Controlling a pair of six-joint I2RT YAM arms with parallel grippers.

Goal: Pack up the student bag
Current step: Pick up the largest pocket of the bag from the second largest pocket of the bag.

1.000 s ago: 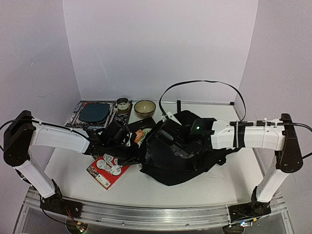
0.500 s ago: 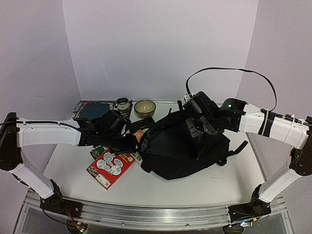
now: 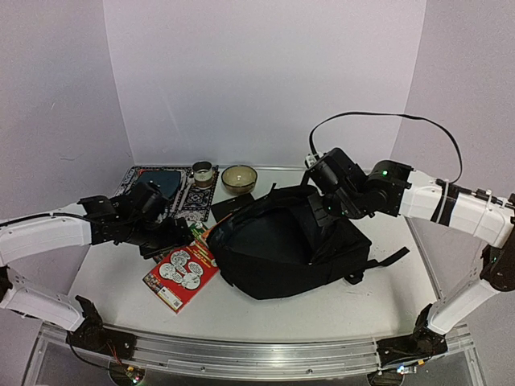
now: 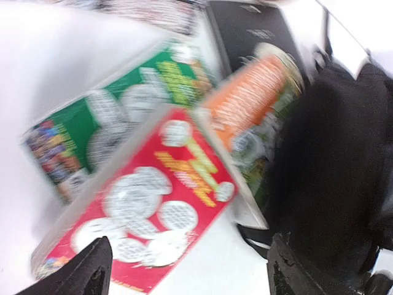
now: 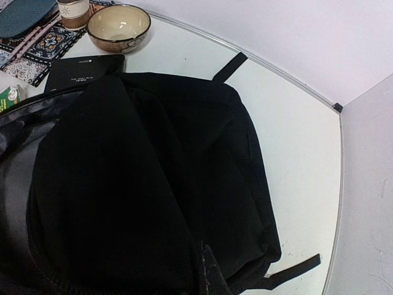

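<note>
The student bag (image 3: 282,249) lies in the middle of the table, a black backpack with its mouth facing left. My right gripper (image 3: 326,211) is shut on fabric at the bag's top and holds it up; in the right wrist view the bag (image 5: 153,172) fills the left and middle of the frame. My left gripper (image 3: 175,235) is open to the left of the bag, over the books, with nothing between its fingers. Its wrist view is blurred and shows a red book (image 4: 141,209), a green book (image 4: 116,123) and an orange book (image 4: 258,98) at the bag's mouth (image 4: 331,166).
A brown bowl (image 3: 239,178), a small cup (image 3: 203,172) and a patterned mat (image 3: 161,189) with a dark plate stand at the back left. A flat black case (image 3: 233,205) lies behind the bag. A bag strap (image 3: 390,259) trails to the right.
My left gripper opened and drew back to the left, away from the bag's mouth. My right gripper lifted the bag's top, and the bag now stands fuller.
</note>
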